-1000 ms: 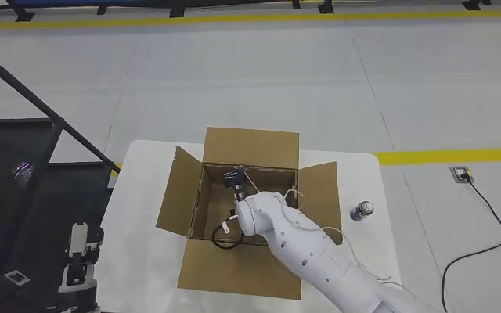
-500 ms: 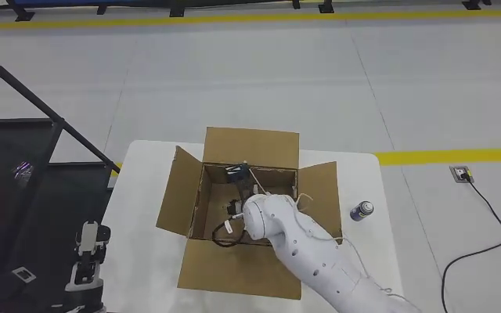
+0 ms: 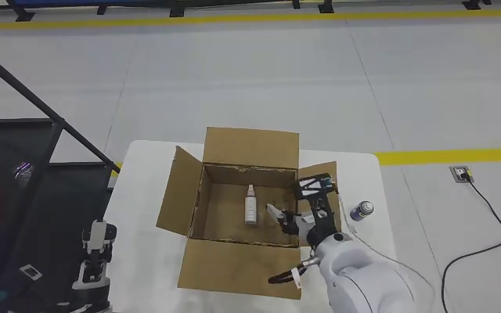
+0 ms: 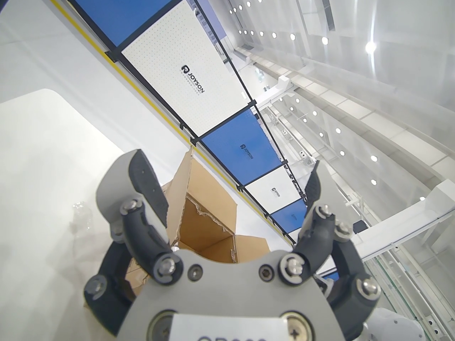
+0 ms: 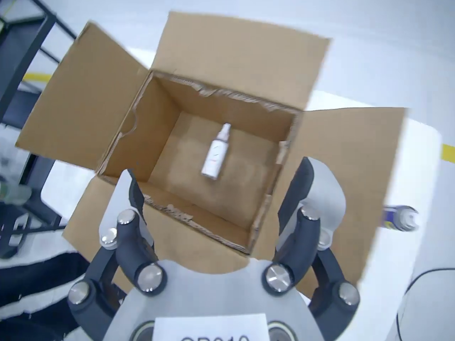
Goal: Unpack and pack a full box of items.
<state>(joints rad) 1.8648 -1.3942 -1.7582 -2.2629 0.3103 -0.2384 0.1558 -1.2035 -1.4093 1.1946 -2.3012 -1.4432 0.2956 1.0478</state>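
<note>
An open cardboard box [image 3: 239, 266] [image 5: 231, 47] stands in the middle of the white table. A white spray bottle [image 3: 250, 205] [image 5: 216, 152] lies alone on the box floor. My right gripper [image 3: 290, 215] [image 5: 218, 189] hovers open and holds nothing, above the box's near right corner, with the bottle beyond its fingertips. My left gripper [image 4: 227, 179] [image 3: 95, 236] is open with nothing in it, low beside the table's left edge, tilted upward and pointing past the box [image 4: 209, 221].
A small blue and silver can [image 3: 361, 210] [image 5: 400, 216] stands on the table right of the box's right flap. A crumpled bit of clear plastic [image 4: 80, 214] lies on the table near the left gripper. A black frame [image 3: 31, 102] stands to the left.
My right arm has drawn up out of the box toward its near right corner, uncovering the spray bottle on the floor. The left gripper has shifted slightly toward the table.
</note>
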